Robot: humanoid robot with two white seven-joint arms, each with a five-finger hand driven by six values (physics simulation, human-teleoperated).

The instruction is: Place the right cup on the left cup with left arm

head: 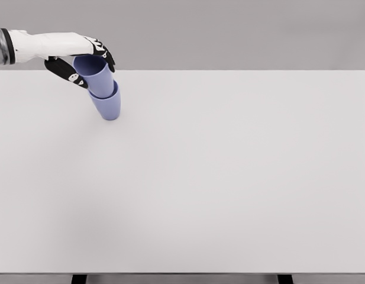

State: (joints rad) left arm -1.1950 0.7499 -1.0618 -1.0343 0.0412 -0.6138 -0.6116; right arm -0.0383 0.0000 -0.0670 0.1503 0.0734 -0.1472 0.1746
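Two lavender-blue cups stand nested at the table's far left. The upper cup (96, 74) sits inside the lower cup (109, 105), which rests on the white table (217, 177). Both lean slightly to the left at the top. My left hand (81, 62) comes in from the upper left and wraps the upper cup near its rim, with the thumb in front at the left and the fingers (105, 54) curled behind the rim. The right arm does not show.
The table's far edge runs just behind the cups, and its left edge lies well away from them. Two dark table legs (78, 278) show under the front edge.
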